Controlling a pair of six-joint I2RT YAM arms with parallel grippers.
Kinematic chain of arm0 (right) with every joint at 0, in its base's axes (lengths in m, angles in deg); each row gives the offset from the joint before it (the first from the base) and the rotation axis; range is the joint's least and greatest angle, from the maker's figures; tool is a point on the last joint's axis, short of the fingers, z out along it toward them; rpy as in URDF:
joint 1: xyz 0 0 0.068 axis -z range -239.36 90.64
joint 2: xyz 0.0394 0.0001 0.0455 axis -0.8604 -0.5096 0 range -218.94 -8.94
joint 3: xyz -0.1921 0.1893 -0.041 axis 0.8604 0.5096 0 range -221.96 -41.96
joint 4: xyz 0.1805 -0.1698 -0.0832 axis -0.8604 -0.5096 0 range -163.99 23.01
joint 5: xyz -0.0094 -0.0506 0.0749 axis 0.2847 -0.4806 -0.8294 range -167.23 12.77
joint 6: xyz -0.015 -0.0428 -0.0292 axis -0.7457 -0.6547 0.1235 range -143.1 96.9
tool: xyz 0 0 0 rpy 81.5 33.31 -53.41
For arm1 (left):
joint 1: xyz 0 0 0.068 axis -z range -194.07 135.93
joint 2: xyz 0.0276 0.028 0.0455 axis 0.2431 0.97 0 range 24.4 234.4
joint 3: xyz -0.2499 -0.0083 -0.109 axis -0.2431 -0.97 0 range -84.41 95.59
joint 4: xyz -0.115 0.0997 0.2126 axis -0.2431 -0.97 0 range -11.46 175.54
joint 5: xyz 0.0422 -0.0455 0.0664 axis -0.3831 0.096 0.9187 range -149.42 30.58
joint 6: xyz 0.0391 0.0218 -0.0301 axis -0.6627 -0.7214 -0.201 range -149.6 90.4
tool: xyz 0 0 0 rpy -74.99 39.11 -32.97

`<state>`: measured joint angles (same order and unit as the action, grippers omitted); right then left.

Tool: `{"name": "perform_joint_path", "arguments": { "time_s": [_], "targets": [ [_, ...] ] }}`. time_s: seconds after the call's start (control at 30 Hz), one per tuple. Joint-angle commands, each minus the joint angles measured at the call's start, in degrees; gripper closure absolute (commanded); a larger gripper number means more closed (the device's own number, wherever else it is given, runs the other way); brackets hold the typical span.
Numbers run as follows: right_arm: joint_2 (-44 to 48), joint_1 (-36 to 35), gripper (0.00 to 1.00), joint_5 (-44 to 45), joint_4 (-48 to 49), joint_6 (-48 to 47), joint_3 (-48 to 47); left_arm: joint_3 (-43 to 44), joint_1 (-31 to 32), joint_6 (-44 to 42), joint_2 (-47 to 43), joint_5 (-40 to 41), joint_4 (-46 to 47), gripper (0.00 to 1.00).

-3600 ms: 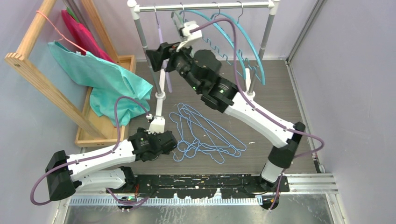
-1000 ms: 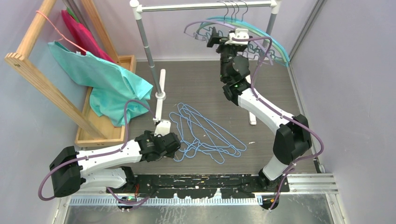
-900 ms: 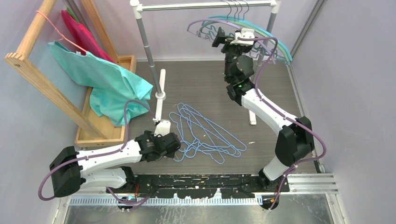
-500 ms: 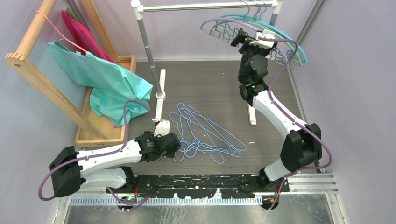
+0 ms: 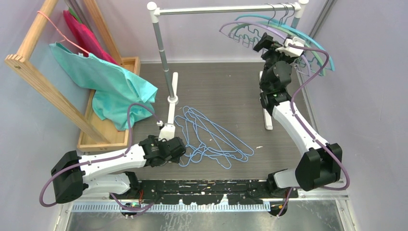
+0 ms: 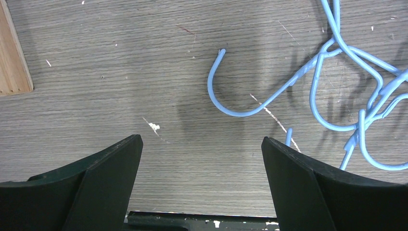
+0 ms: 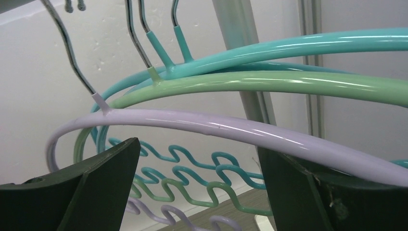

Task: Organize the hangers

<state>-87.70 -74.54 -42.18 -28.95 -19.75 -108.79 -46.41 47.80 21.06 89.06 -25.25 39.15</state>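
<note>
Close to the near edge of the table (image 5: 216,91), left of middle, the left gripper (image 6: 202,144) hangs low with jaws wide apart, gripping nothing, just beside the blue hangers (image 5: 211,139) lying tangled around the table's middle. At the far right, the right gripper (image 7: 197,149) is raised, jaws spread wide. The arch of the purple hanger (image 7: 207,122) crosses its gap, with the green hanger (image 7: 269,82) and teal hangers (image 7: 288,45) behind it, all hooked at the right end of the rail (image 5: 226,8)

Pale lilac walls (image 5: 365,96) enclose a dark wood-grain tabletop (image 5: 216,86); a wooden frame (image 5: 48,94) leans at left, a metal garment rail (image 5: 216,9) stands at the back.
</note>
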Motion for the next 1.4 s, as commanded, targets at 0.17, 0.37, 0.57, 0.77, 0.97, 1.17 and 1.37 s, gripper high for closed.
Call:
{"name": "perform_joint_path", "arguments": {
  "time_s": [0.17,0.37,0.57,0.77,0.97,1.17,1.37],
  "targets": [
    [7.06,0.41,0.01,-18.62,-13.04,3.62,0.01,1.49,-0.08,1.11,0.50,1.60,-0.54,0.02],
    [8.95,0.42,0.00,-35.11,-21.62,3.33,-2.81,2.42,-0.08,1.03,0.80,1.77,-0.54,0.02],
    [12.88,0.45,0.00,-44.52,-26.12,3.87,-2.54,2.43,-0.06,1.11,0.83,1.97,-0.54,0.02],
    [17.35,0.36,0.00,-56.07,-28.18,5.11,-0.72,2.42,-0.08,1.33,0.55,2.20,-0.54,0.02],
    [19.33,-0.41,0.01,-65.32,-30.74,6.60,0.22,2.39,-0.08,1.70,0.97,2.21,-0.54,0.02],
    [18.27,-16.23,0.10,-50.69,-44.25,1.00,2.24,3.67,-0.07,2.08,0.05,1.19,-0.50,0.02],
    [16.22,-27.67,0.30,-42.75,-48.21,2.35,12.82,5.84,-0.16,3.32,-1.70,1.49,-5.56,0.02]
  ]
}}
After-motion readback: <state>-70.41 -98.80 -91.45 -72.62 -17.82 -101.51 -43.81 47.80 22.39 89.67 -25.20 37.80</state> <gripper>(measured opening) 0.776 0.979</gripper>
